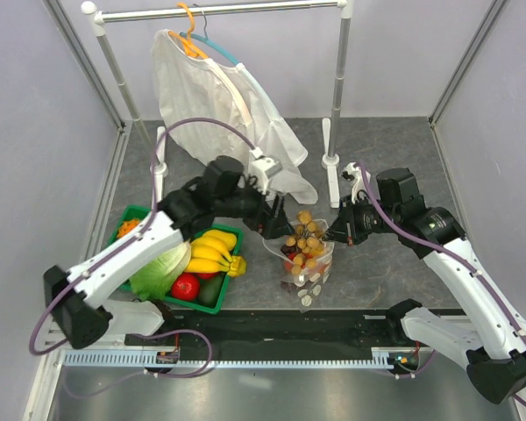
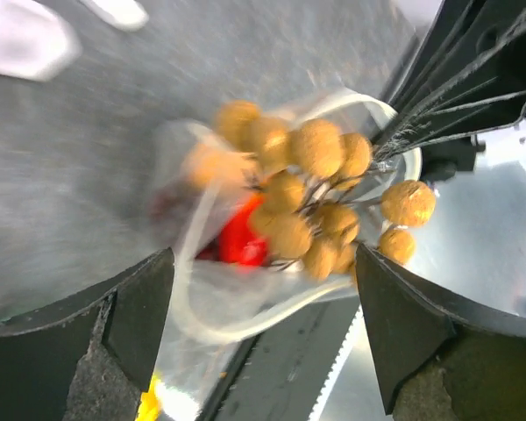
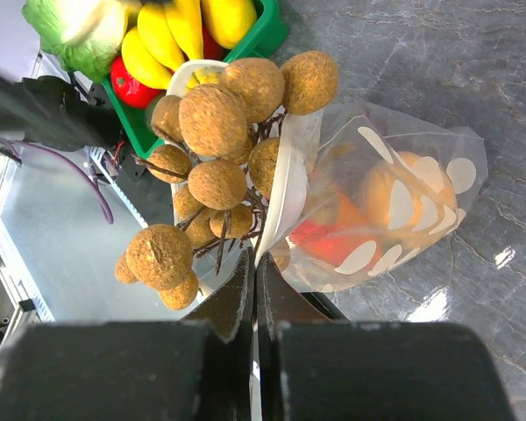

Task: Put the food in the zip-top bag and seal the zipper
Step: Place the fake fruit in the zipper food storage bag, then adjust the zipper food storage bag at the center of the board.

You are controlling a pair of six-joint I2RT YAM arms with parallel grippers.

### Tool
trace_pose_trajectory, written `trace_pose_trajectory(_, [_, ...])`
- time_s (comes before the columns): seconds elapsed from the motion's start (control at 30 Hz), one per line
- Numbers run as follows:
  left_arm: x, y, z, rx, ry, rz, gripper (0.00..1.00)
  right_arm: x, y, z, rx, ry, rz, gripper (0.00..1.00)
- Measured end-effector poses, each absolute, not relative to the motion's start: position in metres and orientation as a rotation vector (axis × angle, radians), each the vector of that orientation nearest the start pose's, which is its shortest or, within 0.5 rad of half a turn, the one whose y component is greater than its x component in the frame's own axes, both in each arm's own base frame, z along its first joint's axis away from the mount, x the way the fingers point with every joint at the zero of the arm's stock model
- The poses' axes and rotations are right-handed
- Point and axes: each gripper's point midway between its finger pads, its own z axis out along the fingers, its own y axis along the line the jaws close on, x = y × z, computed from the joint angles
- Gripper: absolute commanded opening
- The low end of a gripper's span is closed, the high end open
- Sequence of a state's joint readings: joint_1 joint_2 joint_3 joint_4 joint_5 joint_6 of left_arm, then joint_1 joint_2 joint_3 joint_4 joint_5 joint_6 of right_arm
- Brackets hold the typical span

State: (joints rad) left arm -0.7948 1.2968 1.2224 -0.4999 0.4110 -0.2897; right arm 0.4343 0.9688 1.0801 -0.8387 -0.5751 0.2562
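The berry bunch (image 1: 305, 230) perches in the bag (image 1: 311, 274) mouth, a few berries over the rim (image 3: 285, 175) — left gripper (image 2: 263, 289) spread wide above, empty; right gripper (image 3: 254, 294) clamped on that rim. I'd nudge the bunch deeper — rim held up.

there is one clear dotted zip-top bag (image 1: 321, 274), one tan berry bunch (image 1: 305, 230), one orange ball and one red fruit. there is one green basket (image 1: 128, 213), one banana bunch (image 1: 212, 250), one lettuce head (image 1: 158, 268), two red round fruits (image 1: 185, 286) and one dark green fruit (image 1: 210, 290). there are two white garments (image 1: 206, 96), one rack (image 1: 245, 10) and two hangers, one orange hanger (image 1: 187, 19) and one teal hanger (image 1: 215, 46).
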Motion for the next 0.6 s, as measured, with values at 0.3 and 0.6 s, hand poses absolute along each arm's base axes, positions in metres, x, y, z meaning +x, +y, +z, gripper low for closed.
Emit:
trace_pose_trajectory(0.3, [0.211,-0.266,0.246,0.764,2.171,-0.961,0.84,0.175,0.196,0.244,-0.521,2.306,1.007,0.0])
trace_pose_trajectory(0.6, [0.21,-0.273,0.187,0.796,2.391,-0.921,0.34,0.175,0.196,0.244,-0.521,2.306,1.007,0.0])
